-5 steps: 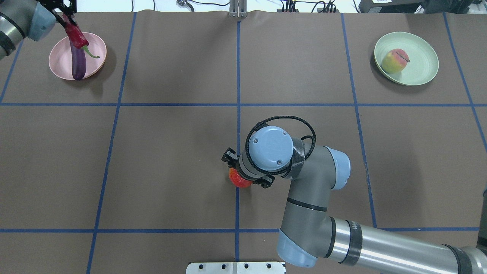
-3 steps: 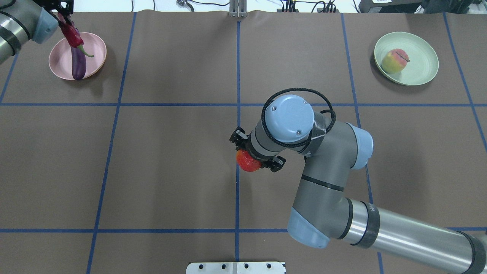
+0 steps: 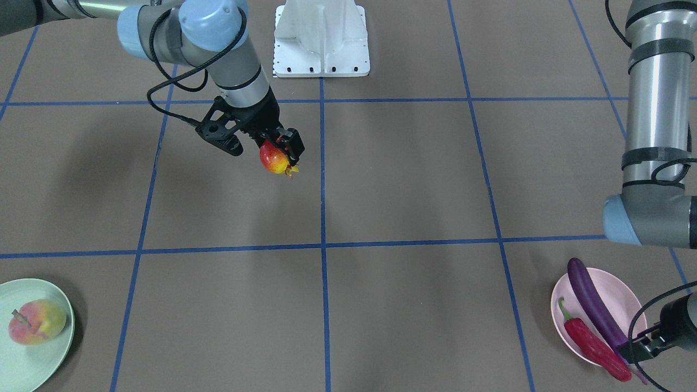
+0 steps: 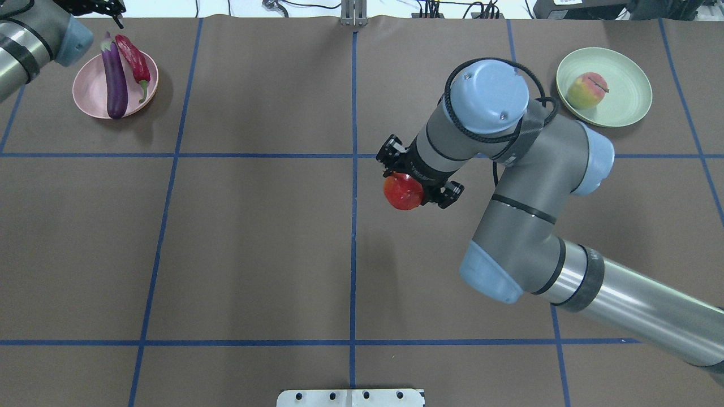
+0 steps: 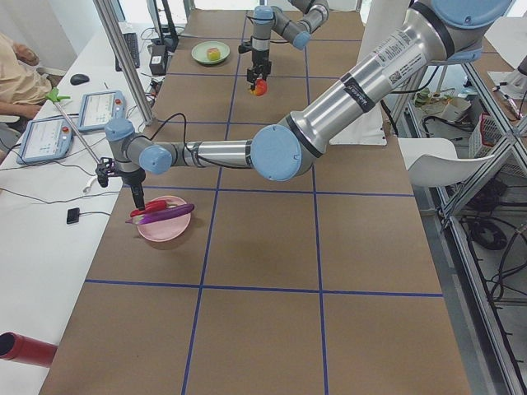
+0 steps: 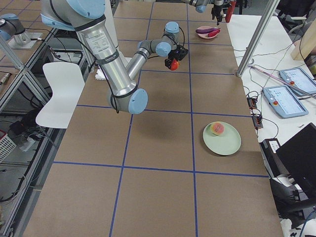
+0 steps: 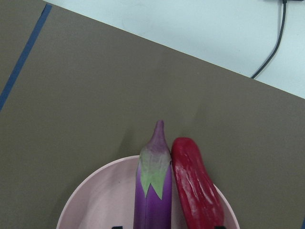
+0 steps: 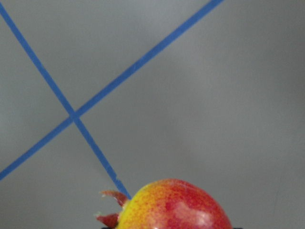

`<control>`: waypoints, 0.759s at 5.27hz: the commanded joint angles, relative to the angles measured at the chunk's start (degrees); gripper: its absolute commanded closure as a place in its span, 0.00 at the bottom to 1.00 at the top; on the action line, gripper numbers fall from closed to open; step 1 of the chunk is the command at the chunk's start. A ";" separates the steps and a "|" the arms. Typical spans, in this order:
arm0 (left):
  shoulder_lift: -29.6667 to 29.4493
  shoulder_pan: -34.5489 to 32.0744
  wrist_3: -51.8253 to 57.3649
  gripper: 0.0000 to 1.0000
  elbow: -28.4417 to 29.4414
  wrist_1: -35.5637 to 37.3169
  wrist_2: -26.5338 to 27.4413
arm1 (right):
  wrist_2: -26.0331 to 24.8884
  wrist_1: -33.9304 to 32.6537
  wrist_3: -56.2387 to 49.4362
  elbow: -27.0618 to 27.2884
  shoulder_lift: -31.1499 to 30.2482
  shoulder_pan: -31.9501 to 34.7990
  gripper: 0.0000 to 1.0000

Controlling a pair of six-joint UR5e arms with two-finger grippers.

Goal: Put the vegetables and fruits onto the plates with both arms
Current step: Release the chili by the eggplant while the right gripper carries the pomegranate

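Note:
My right gripper (image 4: 413, 183) is shut on the red-orange pomegranate-like fruit (image 4: 403, 192) and holds it above the table's middle; it also shows in the front view (image 3: 274, 159) and the right wrist view (image 8: 176, 205). The peach (image 4: 587, 90) lies on the mint green plate (image 4: 628, 85) at the far right. The purple eggplant (image 4: 115, 79) and the red chili (image 4: 133, 61) lie side by side on the pink plate (image 4: 90, 96) at the far left. My left gripper (image 4: 96, 7) is open and empty above that plate's far edge. The left wrist view looks down on the eggplant (image 7: 155, 191) and chili (image 7: 195, 186).
The white base block (image 4: 350, 397) stands at the table's near edge. Blue tape lines cross the brown table top. Cables lie along the far edge. My right arm's elbow (image 4: 588, 164) hangs near the green plate.
My right gripper has carried the pomegranate-like fruit up and toward the far right. My left gripper has let go of the chili, which now lies on the pink plate beside the eggplant.

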 commanded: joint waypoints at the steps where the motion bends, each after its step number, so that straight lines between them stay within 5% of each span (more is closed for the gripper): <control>1: 0.11 -0.39 -2.27 0.00 -5.72 2.38 -1.06 | 6.84 -0.02 -12.49 0.02 -4.36 11.16 1.00; 2: 1.07 -0.48 -2.28 0.00 -11.16 7.36 -3.07 | 7.93 -0.19 -22.75 -2.16 -6.21 16.62 1.00; 4: 6.86 -0.39 -2.98 0.00 -22.60 10.39 -6.25 | 7.50 0.68 -46.03 -18.62 -3.26 25.76 1.00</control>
